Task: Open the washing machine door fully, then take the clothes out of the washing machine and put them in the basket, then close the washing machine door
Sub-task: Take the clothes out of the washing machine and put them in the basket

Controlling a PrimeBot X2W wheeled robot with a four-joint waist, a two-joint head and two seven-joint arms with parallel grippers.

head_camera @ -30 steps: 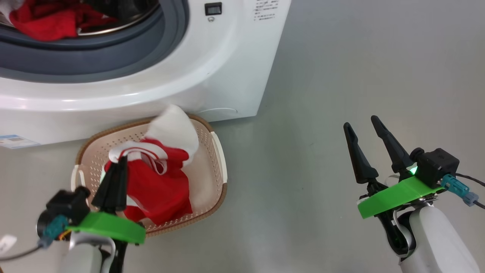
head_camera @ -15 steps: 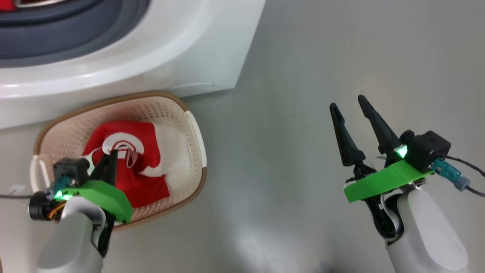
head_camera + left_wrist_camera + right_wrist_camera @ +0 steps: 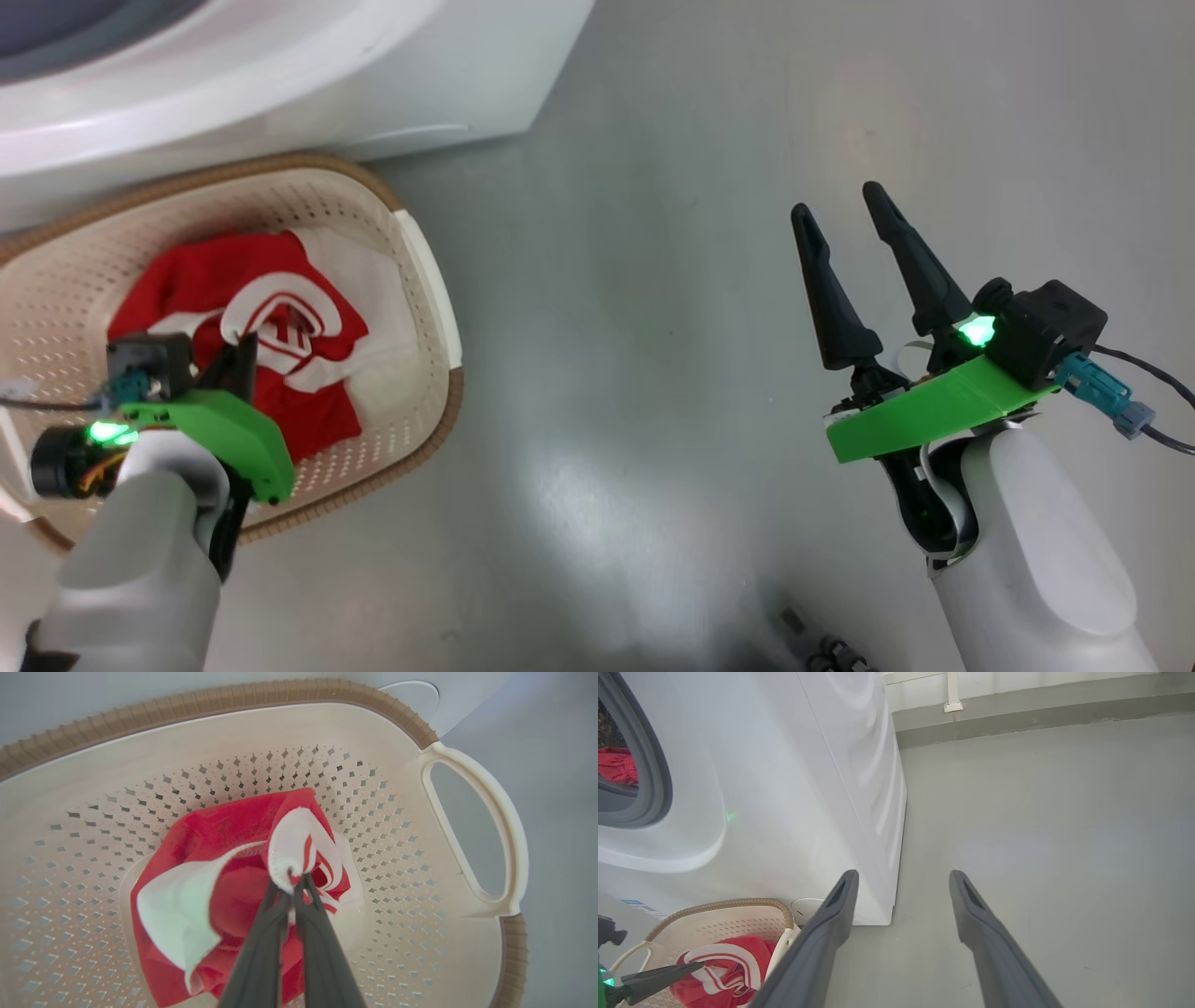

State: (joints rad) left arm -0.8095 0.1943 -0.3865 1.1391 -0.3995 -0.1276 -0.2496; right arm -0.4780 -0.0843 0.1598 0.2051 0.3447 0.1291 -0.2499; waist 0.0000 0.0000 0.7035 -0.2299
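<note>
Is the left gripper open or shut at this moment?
Shut: the left gripper pinches the white trim of the red garment, which lies inside the basket.

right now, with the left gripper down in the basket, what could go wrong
1. The left gripper is shut on the garment's white trim, low in the basket. Lifting before it opens would likely drag the cloth back out.
2. More red cloth lies in the drum of the washing machine. Ending the unloading now would leave it behind.
</note>
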